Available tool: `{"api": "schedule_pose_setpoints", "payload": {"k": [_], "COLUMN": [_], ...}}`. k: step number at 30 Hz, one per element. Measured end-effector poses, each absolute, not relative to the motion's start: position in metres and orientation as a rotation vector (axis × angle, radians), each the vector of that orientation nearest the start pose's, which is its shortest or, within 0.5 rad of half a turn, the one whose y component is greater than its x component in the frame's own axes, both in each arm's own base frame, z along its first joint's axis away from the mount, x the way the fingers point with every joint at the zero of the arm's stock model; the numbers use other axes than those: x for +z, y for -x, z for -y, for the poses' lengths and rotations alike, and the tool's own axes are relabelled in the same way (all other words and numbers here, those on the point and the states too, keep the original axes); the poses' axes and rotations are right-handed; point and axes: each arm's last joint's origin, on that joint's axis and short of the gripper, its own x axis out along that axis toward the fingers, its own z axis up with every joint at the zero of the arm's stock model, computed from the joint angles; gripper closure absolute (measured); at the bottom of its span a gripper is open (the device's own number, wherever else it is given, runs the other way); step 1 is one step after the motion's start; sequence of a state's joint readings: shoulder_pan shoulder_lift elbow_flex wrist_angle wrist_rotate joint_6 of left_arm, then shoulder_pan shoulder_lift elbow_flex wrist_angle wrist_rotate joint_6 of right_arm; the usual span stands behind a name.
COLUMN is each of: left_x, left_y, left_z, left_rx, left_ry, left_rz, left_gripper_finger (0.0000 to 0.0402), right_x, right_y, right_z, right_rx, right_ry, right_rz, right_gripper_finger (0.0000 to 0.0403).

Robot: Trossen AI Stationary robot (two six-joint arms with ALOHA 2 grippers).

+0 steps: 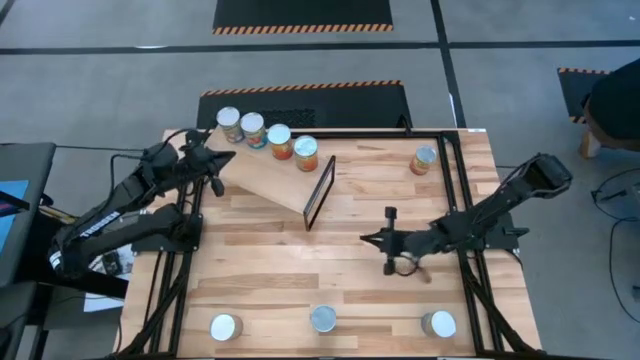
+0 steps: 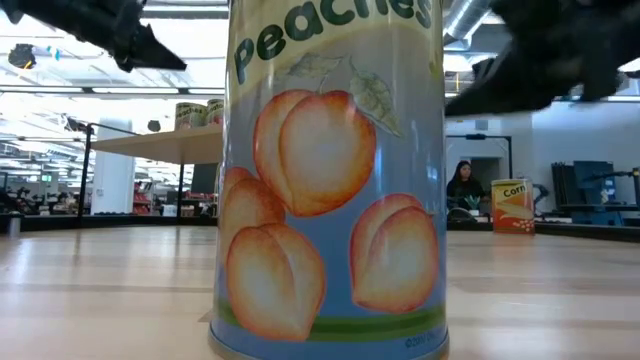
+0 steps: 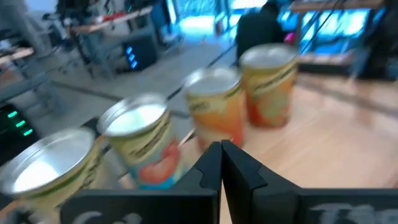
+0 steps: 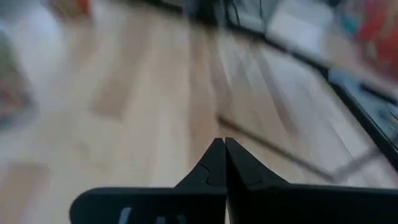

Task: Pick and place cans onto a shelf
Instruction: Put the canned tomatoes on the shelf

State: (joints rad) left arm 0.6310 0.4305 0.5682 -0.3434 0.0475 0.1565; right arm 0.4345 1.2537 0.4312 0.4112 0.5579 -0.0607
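Four cans [image 1: 267,136] in row on shelf [image 1: 268,172], along its far edge; one can [image 1: 424,160] far right on table [image 1: 260,270], three [image 1: 325,320] along near edge. Left gripper [image 1: 226,157] at shelf's left end, fingers pressed together, empty. Right gripper [image 1: 368,238] over table centre, fingers together, empty.

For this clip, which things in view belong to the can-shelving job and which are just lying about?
Job:
- shelf, carrying four cans
- can by the far right edge
- three cans along the near edge
- left gripper, shut, by the shelf
- right gripper, shut, mid-table

Lying about:
- person in the background
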Motion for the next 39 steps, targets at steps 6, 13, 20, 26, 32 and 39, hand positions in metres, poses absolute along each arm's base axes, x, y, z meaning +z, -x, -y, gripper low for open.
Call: {"api": "schedule_pose_setpoints", "payload": {"k": [6,13,20,26,32,39], "left_x": [0.274,0.241,0.234,0.235,0.233,0.231], "left_y": [-0.102,-0.117,-0.120,-0.120,-0.120,-0.120], "left_z": [-0.053,-0.041,-0.036,-0.034,-0.034,-0.034], "left_rx": [0.439,0.315,0.326,0.312,0.310,0.308], "left_ry": [-0.117,-0.154,-0.225,-0.200,-0.198,-0.196], "left_rz": [-0.102,-0.038,-0.003,0.009,-0.006,-0.028], "left_gripper_finger": [0.0401,0.0401,0.0401,0.0401,0.0401,0.0401], "right_x": [0.178,0.176,0.180,0.189,0.197,0.204], "right_y": [-0.194,-0.200,-0.236,-0.270,-0.293,-0.307], "right_z": [-0.069,-0.071,-0.114,-0.160,-0.186,-0.198], "right_rx": [0.024,0.089,0.195,0.274,0.371,0.470], "right_ry": [0.131,0.013,0.092,0.175,0.255,0.251], "right_rz": [-0.108,-0.127,-0.278,-0.385,-0.470,-0.500], "right_gripper_finger": [0.0396,0.0394,0.0387,0.0345,0.0290,0.0245]}}
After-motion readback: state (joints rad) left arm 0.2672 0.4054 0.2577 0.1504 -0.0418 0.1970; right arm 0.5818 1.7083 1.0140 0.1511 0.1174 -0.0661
